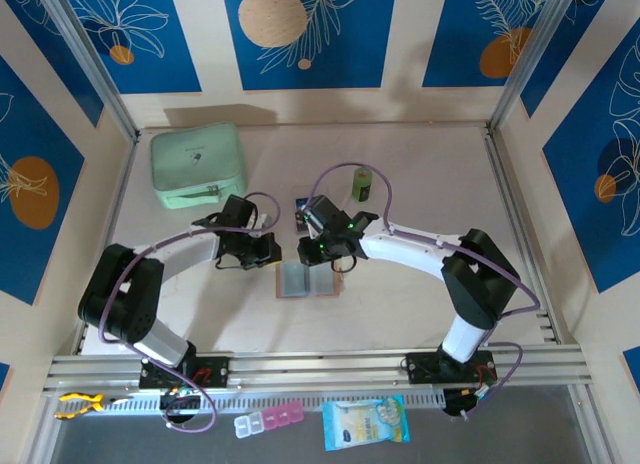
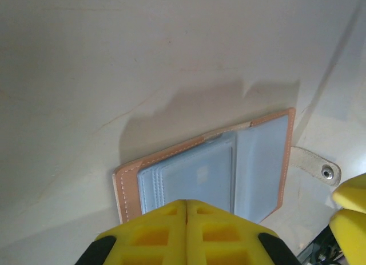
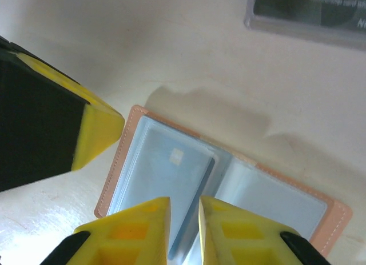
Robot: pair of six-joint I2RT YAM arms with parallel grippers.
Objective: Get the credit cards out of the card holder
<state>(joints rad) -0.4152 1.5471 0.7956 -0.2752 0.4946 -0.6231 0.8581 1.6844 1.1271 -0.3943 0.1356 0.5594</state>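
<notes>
Open card holder (image 1: 307, 281) lying flat at the middle of the table (image 1: 420, 184), slightly toward the near edge, grey pockets facing up and snap tab (image 2: 315, 165) stretched out on the surface. One clear plastic case with a dark insert (image 1: 301, 206) lies free on the table just beyond the holder, toward the far edge. Whether cards sit in the pockets cannot be told, though a small pale square shows through one sleeve. Left gripper (image 1: 265, 250) hovers at the holder's left edge, jaws pressed together with nothing between them. Right gripper (image 1: 338, 258) hangs near the middle of the holder's far edge, jaws slightly apart. The raised edge of a pocket leaf runs toward the gap, but nothing is clearly pinched. A mint-green case (image 1: 198, 164) sits in the far left corner and a green cylinder (image 1: 361, 182) stands near the far edge, both well apart from the work. Likely faults from here:

- The right jaws may close on the flexible sleeve rather than on a card, so that the whole light holder lifts or slides.
- The holder is not visibly pinned by the left gripper, so any pull could drag it across the table.
- The two grippers stand close together and may collide.
</notes>
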